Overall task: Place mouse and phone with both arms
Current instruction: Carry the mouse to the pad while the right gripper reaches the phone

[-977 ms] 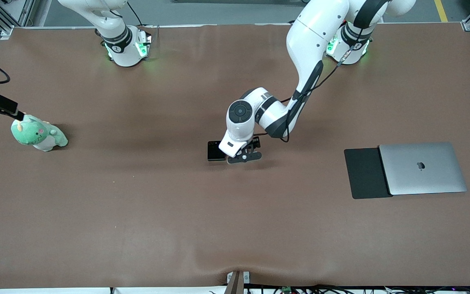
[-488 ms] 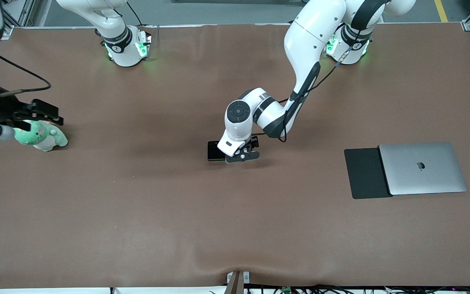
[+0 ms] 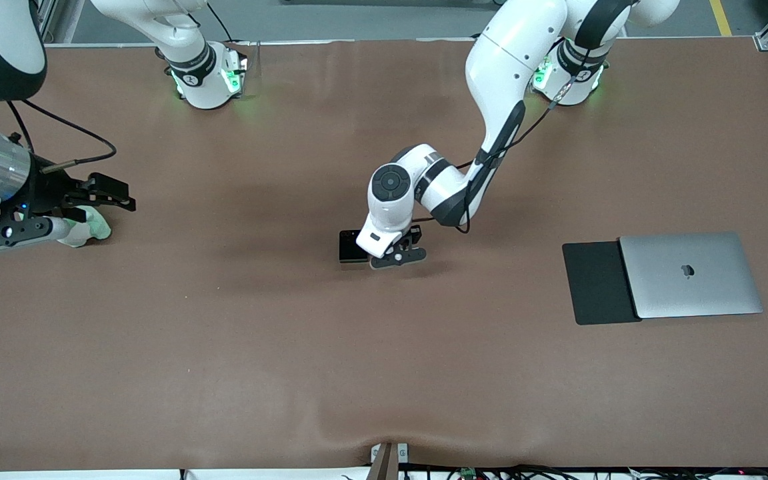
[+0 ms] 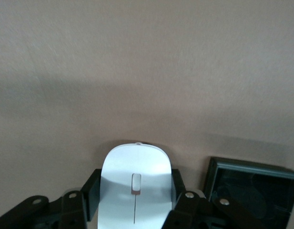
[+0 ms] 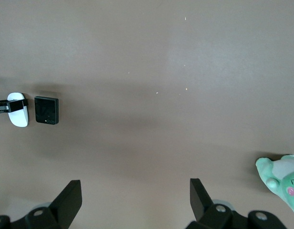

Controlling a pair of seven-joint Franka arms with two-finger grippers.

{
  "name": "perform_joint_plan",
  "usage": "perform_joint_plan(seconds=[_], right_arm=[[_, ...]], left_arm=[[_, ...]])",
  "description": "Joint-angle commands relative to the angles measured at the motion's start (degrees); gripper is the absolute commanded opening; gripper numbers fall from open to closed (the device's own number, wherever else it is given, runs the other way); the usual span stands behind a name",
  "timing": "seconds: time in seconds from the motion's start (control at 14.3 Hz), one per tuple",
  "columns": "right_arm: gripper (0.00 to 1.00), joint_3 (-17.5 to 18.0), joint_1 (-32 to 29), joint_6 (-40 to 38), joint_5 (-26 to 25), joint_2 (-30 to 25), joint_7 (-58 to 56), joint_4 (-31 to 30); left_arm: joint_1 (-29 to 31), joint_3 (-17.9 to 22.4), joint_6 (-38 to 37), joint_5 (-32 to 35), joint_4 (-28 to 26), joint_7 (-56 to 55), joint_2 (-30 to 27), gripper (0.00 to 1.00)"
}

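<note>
Two hands busy, each for a different reason. Left hand point(image 4: 135, 210) low on the middle of the brown tabletop point(image 3: 224, 347), clenched across the flanks of the small glossy white oval mouse point(image 4: 135, 188), fingers point(image 4: 89, 193) pressed to either side so the shell should lift without tipping. Just beside it, toward the right arm's end, the small black square folded phone point(image 3: 349, 246), flat on the tabletop and touched by nothing. Right hand point(image 5: 135, 195) spread wide and empty over the green-and-white plush toy point(image 5: 282, 183) at its own end, well apart from the phone; probably bound for that phone. Near the left arm's end, a closed silver laptop point(image 3: 691, 275) touching a flat black rectangular mat point(image 3: 594, 283), likely the mouse's destination.
</note>
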Motion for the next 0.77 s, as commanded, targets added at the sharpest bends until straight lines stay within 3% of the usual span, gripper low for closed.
perform_joint_plan(seconds=[0.0, 0.14, 0.42, 0.7], right_arm=[[1.00, -0.35, 1.04, 2.06, 0.97, -0.25, -0.36, -1.30], [1.00, -0.35, 1.13, 3.04, 1.15, -0.25, 0.34, -2.00], [1.00, -0.35, 3.23, 6.19, 2.99, -0.25, 2.18, -5.07], [1.00, -0.35, 8.41, 9.98, 3.17, 0.36, 6.67, -8.07]], left_arm=[[0.73, 0.47, -4.30, 1.37, -0.74, -0.78, -3.90, 0.00], [1.96, 0.47, -6.34, 1.37, -2.05, 0.19, -6.44, 0.00], [5.83, 0.47, -6.69, 2.24, -12.58, 6.15, -16.19, 0.00], [12.67, 0.38, -6.69, 2.51, -16.82, 13.27, -21.21, 0.00]])
